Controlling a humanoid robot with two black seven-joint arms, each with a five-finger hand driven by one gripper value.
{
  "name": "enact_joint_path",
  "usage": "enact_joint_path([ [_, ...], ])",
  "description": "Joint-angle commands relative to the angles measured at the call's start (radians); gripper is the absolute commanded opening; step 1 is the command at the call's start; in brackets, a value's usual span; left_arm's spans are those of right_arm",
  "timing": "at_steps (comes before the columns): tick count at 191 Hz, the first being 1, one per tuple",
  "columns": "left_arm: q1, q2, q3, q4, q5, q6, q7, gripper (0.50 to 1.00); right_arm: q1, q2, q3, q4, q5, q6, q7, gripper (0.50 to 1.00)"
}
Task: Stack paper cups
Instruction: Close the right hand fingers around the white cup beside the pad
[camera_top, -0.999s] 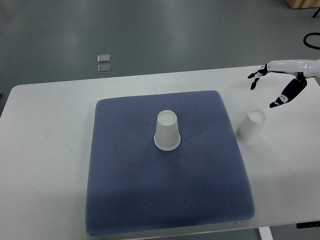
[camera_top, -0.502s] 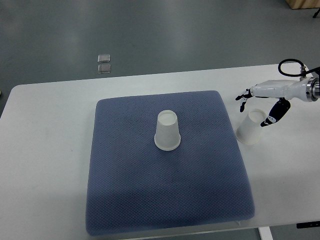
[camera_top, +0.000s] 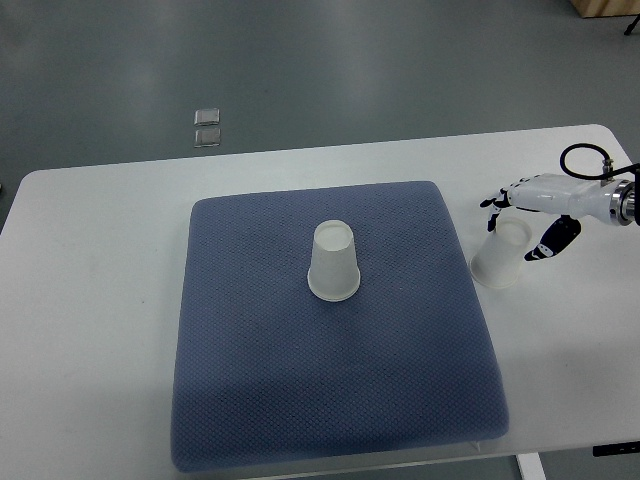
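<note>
One white paper cup stands upside down near the middle of the blue mat. A second upside-down white cup stands on the white table just off the mat's right edge. My right hand reaches in from the right and straddles the top of that second cup. Its fingers are on the far side and the thumb on the near side, spread and not closed on the cup. The left arm is out of view.
The white table carries the mat. Its rear edge runs behind the mat, with grey floor beyond. Two small clear squares lie on the floor. A black cable loop sits at the right wrist.
My right hand has come down and to the left from the table's right rear, lowering until its fingers and thumb bracket the right cup. Both cups have stayed put.
</note>
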Motion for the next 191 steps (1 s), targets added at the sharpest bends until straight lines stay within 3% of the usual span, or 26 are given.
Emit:
enact_joint_path([
  [1,0.000,0.000,0.000,0.000,0.000,0.000,0.000,1.000,-0.012,0.004,-0.001,-0.011,-0.001,-0.009,0.000,0.903],
  [99,0.000,0.000,0.000,0.000,0.000,0.000,0.000,1.000,-0.056,0.070,-0.002,-0.066,-0.001,-0.057,0.000,0.864],
  [116,0.000,0.000,0.000,0.000,0.000,0.000,0.000,1.000,-0.058,0.076,-0.004,-0.072,-0.001,-0.057,0.000,0.805],
  [130,0.000,0.000,0.000,0.000,0.000,0.000,0.000,1.000,-0.056,0.076,-0.014,-0.074,-0.001,-0.057,0.001,0.723],
  [191,0.000,0.000,0.000,0.000,0.000,0.000,0.000,1.000,-0.055,0.082,-0.016,-0.080,-0.001,-0.055,0.001,0.586],
])
